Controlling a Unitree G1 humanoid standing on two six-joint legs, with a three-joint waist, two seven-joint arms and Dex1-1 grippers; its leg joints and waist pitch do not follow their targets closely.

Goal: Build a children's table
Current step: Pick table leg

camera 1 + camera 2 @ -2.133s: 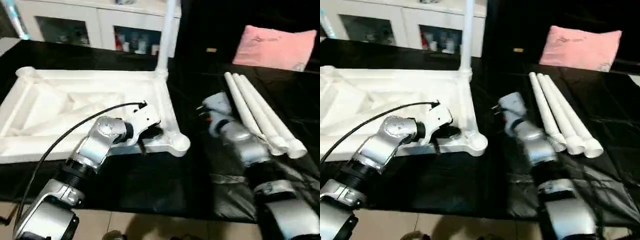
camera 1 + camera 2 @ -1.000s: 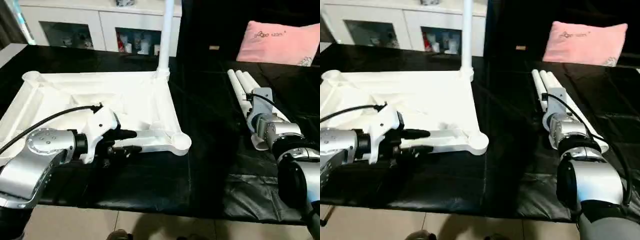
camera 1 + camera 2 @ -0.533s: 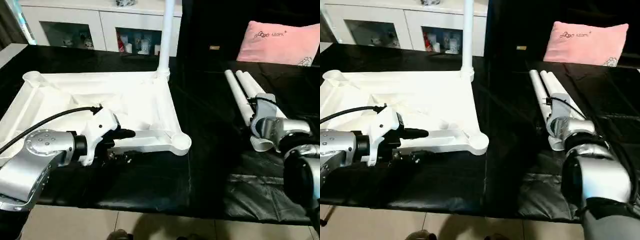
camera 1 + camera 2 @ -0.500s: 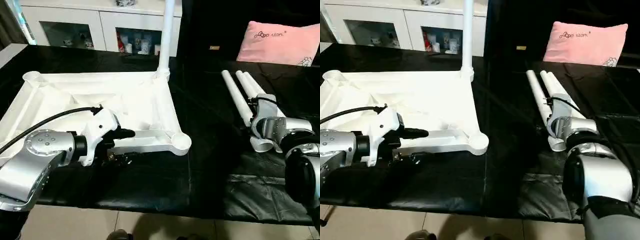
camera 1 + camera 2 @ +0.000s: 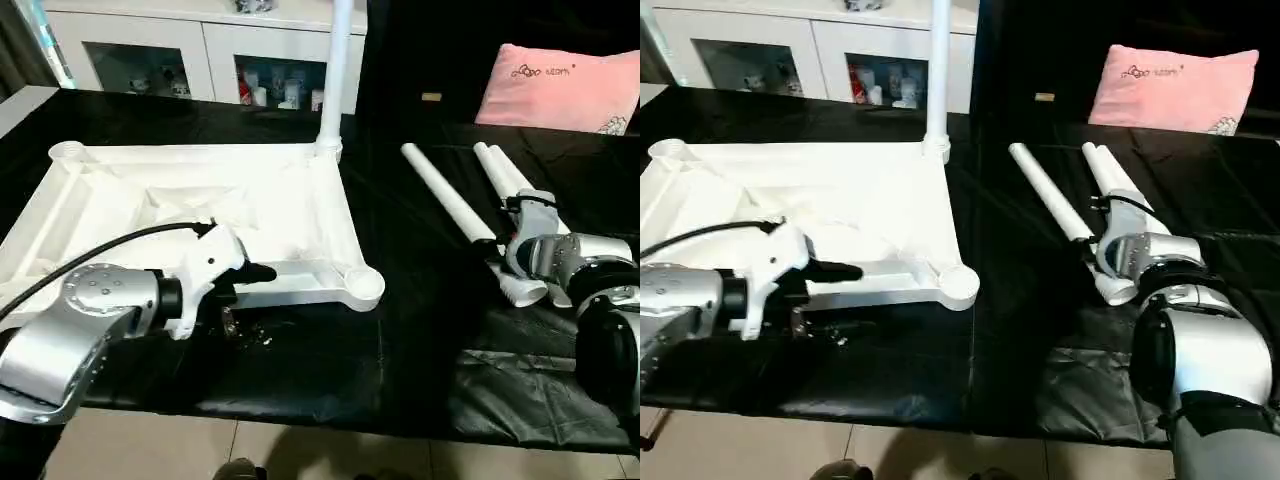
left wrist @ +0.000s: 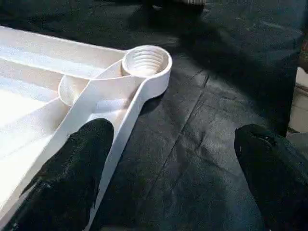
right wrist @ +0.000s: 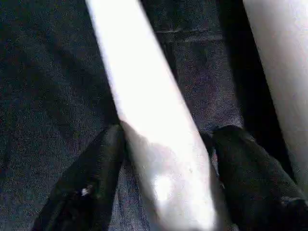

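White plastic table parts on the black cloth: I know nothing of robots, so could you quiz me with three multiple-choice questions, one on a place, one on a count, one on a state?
1. Where does the upright white tapered leg stand?
A. In the far corner socket of the upturned white ribbed plastic tabletop, on the side towards the loose legs
B. In the near corner socket
C. On the cabinet

2. How many loose white tapered legs lie on the black cloth?
A. Two
B. Three
C. Four

3. How is the left gripper?
A. Shut on a leg
B. Shut on the tabletop's rim
C. Open, holding nothing

Answers: 1 A, the leg rises from that far socket. 2 B, one lies splayed apart from a pair. 3 C, the left wrist view shows its black fingers spread wide.
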